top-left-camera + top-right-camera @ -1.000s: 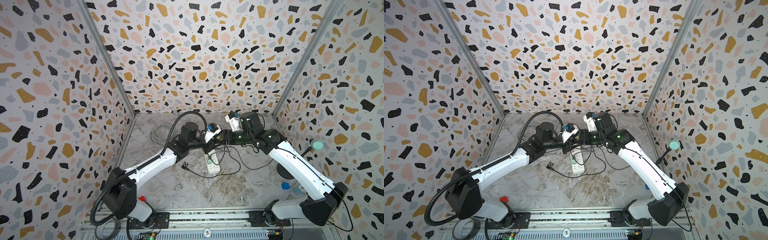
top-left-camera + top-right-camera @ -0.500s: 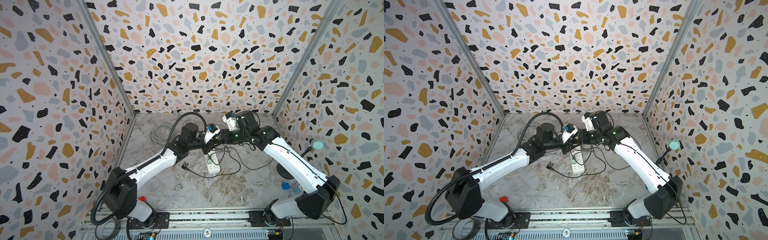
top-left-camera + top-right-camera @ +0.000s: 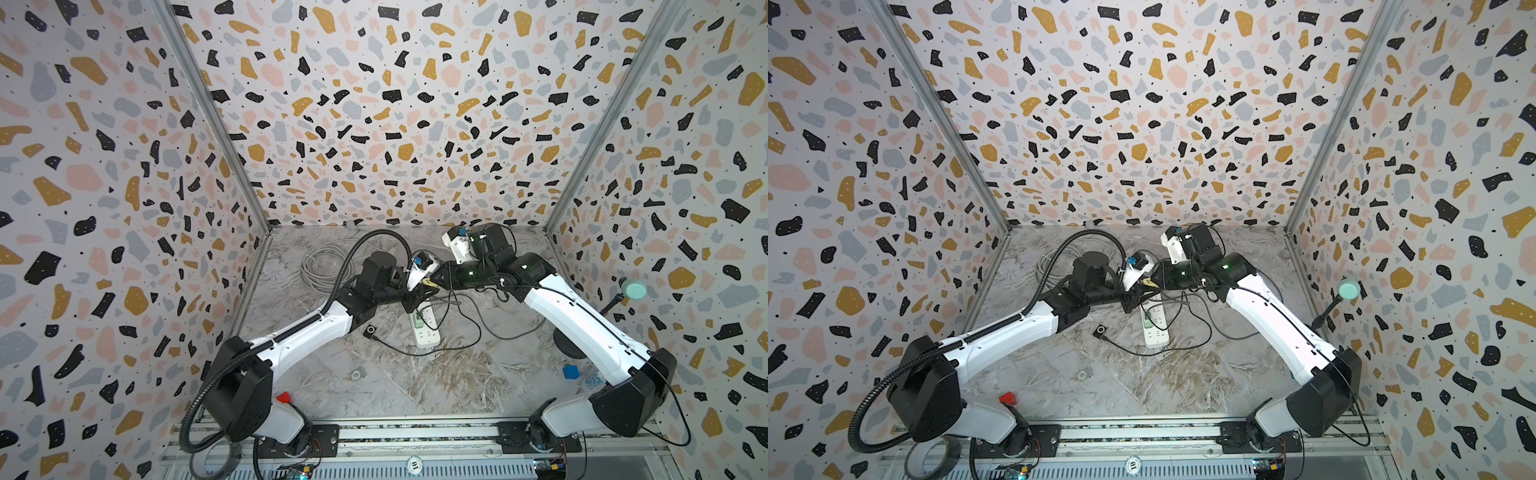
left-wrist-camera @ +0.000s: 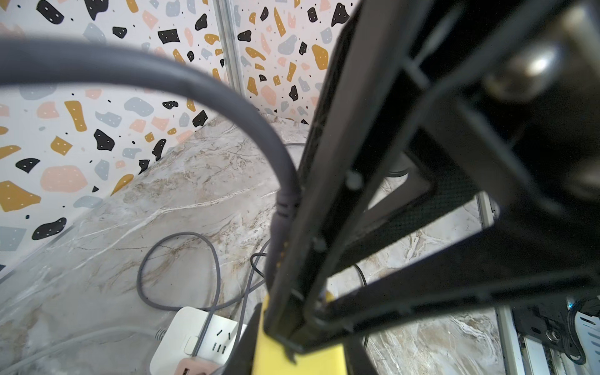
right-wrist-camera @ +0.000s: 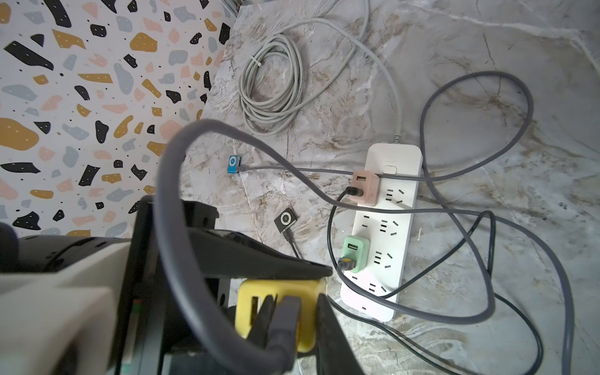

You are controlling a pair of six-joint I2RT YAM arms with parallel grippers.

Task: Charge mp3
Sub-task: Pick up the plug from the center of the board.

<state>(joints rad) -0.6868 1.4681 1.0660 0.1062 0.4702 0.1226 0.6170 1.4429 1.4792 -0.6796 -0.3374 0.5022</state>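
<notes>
Clamping a yellow charger [image 5: 276, 289] above the white power strip [image 5: 386, 233] with the left gripper [image 3: 427, 287]; bracketing its grey plug [image 5: 287, 311] with the right gripper [image 5: 293, 302], cannot tell whether pinched.

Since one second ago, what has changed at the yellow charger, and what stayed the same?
The right gripper shifted slightly toward the left gripper, and its fingers closed partway around the grey USB plug at the yellow charger. Unchanged: the left gripper holds the charger; the power strip and black mp3 player lie where they were.
</notes>
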